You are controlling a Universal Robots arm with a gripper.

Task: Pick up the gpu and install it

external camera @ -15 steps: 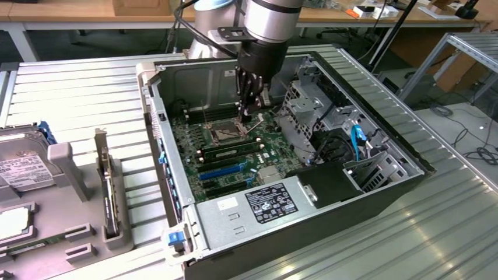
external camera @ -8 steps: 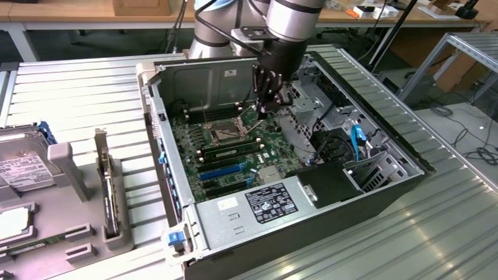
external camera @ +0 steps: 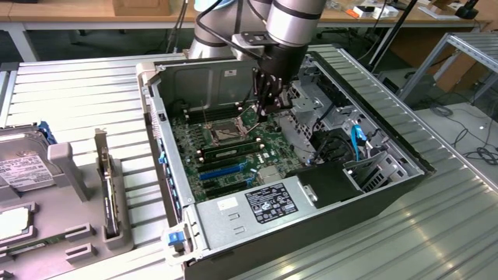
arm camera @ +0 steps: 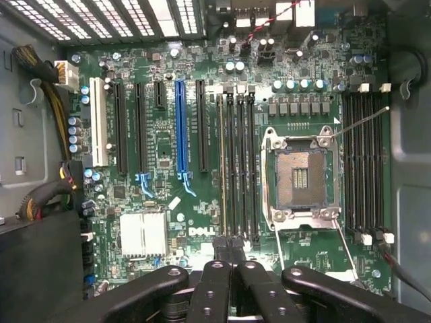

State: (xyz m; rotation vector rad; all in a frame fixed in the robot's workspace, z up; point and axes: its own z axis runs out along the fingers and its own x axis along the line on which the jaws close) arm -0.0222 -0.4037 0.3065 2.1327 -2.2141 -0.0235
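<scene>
The claw is closed together above the motherboard. No gpu sits in a slot. A tilted descent could scrape the empty slots.

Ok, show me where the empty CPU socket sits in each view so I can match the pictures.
Exterior view: the CPU socket is near the middle of the picture, on the motherboard, just above the blue slot.
Wrist view: the CPU socket lies between two banks of black memory slots, with a metal frame around it.
Shared landmark: the blue slot, on the same board in both views.
</scene>
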